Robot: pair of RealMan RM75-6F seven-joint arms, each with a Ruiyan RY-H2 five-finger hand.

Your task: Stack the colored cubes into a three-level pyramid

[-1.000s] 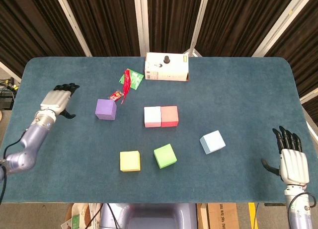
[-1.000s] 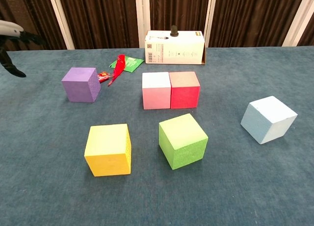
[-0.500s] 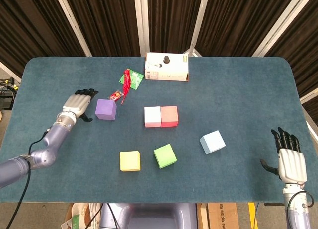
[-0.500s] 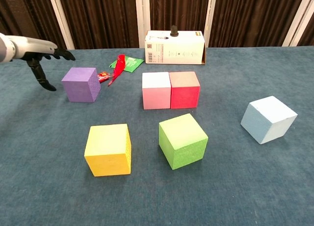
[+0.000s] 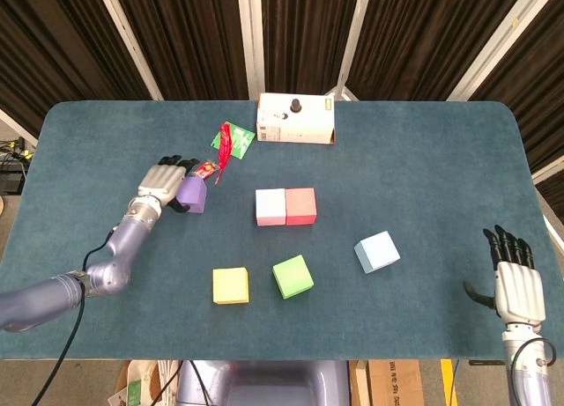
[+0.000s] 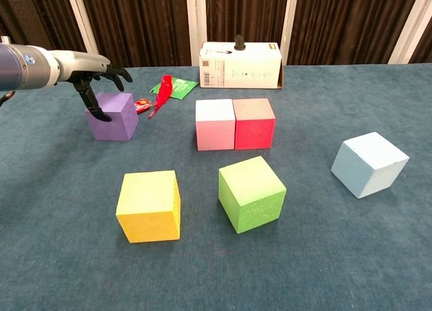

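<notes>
Nearest the robot, the yellow cube (image 6: 149, 205) and the green cube (image 6: 250, 193) sat side by side with a clear gap between them, bare blue surface (image 5: 423, 168) lying all the way to the near edge. Off at the near right corner the right hand (image 5: 515, 281) was held level, pointing forward, holding nothing, fingers spread, well apart from every cube. The light blue cube (image 6: 369, 163), turned askew, lay alone on the right with open room on all sides. Farther back, the pink cube (image 6: 215, 124) and the red cube (image 6: 254, 123) touched face to face at the middle. To their left the left hand (image 5: 164, 182) reached over the purple cube (image 6: 112, 115), its fingers (image 6: 90, 98) curved down around the cube's left side; whether they actually gripped it could not be told. Just beyond lay a green packet (image 5: 233, 138) and a red wrapper (image 5: 205, 168). Near the far edge stood a white box (image 6: 240, 65) with small print and a code, too small to read.
</notes>
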